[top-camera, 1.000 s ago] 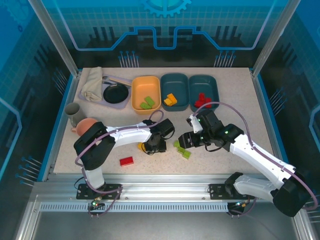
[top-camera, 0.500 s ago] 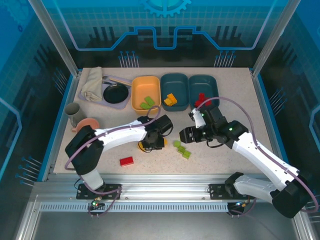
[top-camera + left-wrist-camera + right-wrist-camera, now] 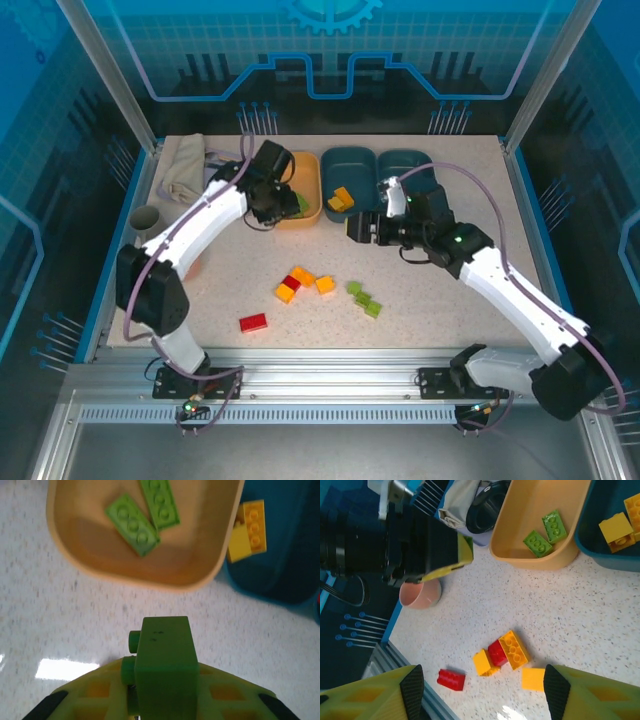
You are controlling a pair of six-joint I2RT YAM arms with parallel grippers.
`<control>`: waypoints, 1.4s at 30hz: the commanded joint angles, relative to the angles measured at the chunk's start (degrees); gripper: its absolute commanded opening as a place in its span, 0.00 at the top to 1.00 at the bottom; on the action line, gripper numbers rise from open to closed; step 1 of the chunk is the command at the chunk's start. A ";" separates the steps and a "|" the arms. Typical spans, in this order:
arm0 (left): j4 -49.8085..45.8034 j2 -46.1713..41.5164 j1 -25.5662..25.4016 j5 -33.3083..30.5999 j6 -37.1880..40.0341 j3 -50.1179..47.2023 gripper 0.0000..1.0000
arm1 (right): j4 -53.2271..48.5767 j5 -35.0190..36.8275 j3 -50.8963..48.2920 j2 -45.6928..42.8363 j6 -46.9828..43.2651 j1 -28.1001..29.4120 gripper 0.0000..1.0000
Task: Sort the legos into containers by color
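Observation:
My left gripper [image 3: 272,200] [image 3: 162,685] is shut on a lime green lego [image 3: 162,655], held just short of the near rim of the orange-yellow tub [image 3: 300,215] [image 3: 145,575]. Two green legos [image 3: 132,525] lie in that tub. The middle teal tub [image 3: 350,165] holds orange-yellow legos [image 3: 341,199]. My right gripper [image 3: 358,228] [image 3: 482,695] hangs open and empty above the table. Below it lie a red lego [image 3: 451,679] and a red and orange-yellow cluster [image 3: 502,652] [image 3: 295,285]. Three green legos [image 3: 363,298] lie nearby. The right teal tub [image 3: 405,165] is partly hidden.
A pink bowl [image 3: 420,594], a grey cup [image 3: 145,225], a folded cloth [image 3: 185,165] and a black pan [image 3: 485,510] stand at the back left. A lone red lego [image 3: 253,322] lies near the front edge. My left gripper's black body [image 3: 420,545] looms beside the orange-yellow tub.
My left gripper has travelled from the table's middle to the orange-yellow tub with the green lego. My right gripper rose and moved back from the green legos toward the teal tubs.

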 commanded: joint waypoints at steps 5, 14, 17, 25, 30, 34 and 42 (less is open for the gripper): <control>-7.42 17.75 5.06 -0.08 4.54 16.77 0.80 | -1.25 0.98 12.67 11.61 1.26 -0.58 0.32; -11.72 33.77 7.40 -3.86 4.54 33.14 0.79 | -3.21 -2.14 15.11 16.66 1.17 -1.91 0.33; -12.59 37.03 7.41 -2.99 5.41 36.84 0.76 | -3.39 -2.61 14.35 16.89 1.26 -2.06 0.33; -14.56 38.75 7.58 -3.50 4.78 37.79 0.65 | -5.00 -3.45 15.08 18.63 0.49 -2.55 0.32; -14.48 36.62 7.50 -2.96 4.64 37.98 0.53 | -6.89 -2.99 16.06 18.63 -1.03 -2.51 0.32; -14.12 32.59 7.32 -1.91 4.12 37.96 0.48 | -9.04 -1.42 15.90 17.36 -3.76 -2.32 0.32; -9.07 13.78 5.91 -0.27 1.04 23.52 0.38 | -14.35 4.79 12.96 14.28 -12.00 3.81 0.33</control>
